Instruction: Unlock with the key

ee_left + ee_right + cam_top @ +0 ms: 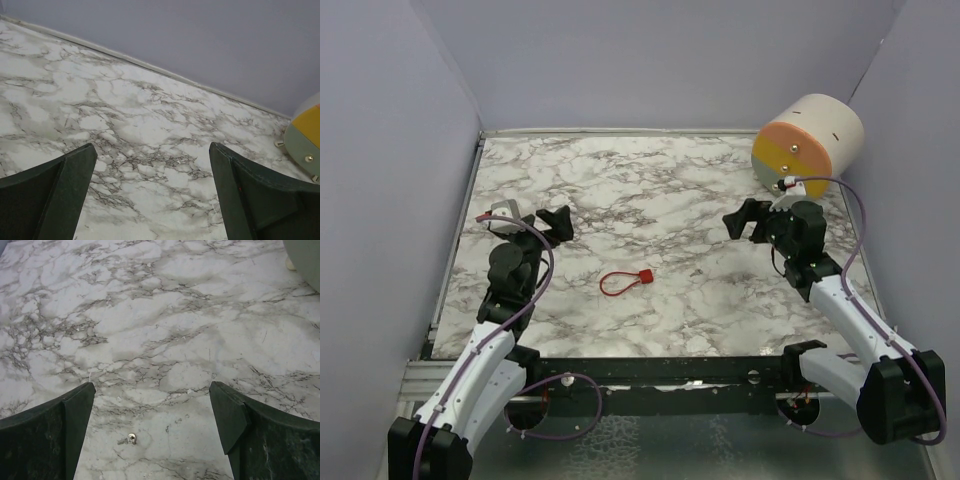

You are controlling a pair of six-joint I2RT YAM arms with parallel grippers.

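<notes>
Lavender walls enclose a marbled surface [650, 190]. The small red padlock [625, 281] with its cable loop lies flat near the middle, slightly toward 7 o'clock, untouched. The left gripper [556, 222] hangs at 9 o'clock and the right gripper [745, 220] at 3 o'clock, both spread wide and holding nothing. A cream cylinder [807, 143] with an orange-and-yellow face lies at 2 o'clock.

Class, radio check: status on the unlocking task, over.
Left gripper and right gripper open, empty. Thin red cable loop with red padlock lies on white marble table, untouched. Nothing blocking it.
</notes>
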